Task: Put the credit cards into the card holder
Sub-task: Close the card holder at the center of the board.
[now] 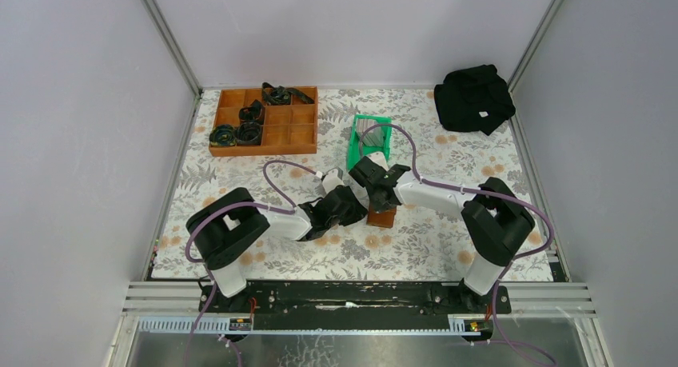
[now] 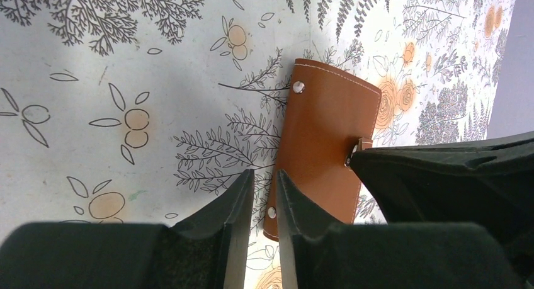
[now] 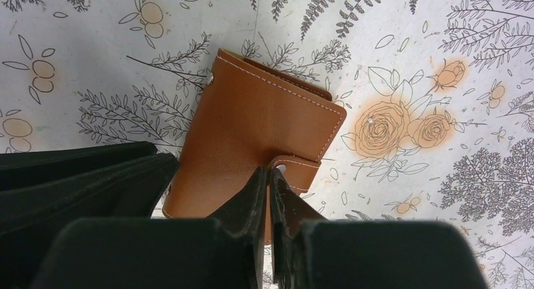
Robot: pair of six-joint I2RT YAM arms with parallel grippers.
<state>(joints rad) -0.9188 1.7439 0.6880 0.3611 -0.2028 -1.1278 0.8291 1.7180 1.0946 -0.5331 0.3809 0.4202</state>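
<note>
Right gripper [image 3: 271, 188] pinching card holder [image 3: 252, 131] tab, overhead hides it

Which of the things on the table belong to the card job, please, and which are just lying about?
Part of the job:
- card holder, closed, on the floral cloth
- credit cards, grey stack in the green bin
- right hand, at the holder's snap tab
- left hand, nearly closed beside the holder

Lying about:
- wooden tray holding black coiled items
- black cloth bundle

wooden tray [image 1: 264, 141], green bin [image 1: 369, 140], black cloth [image 1: 473, 98]
</note>
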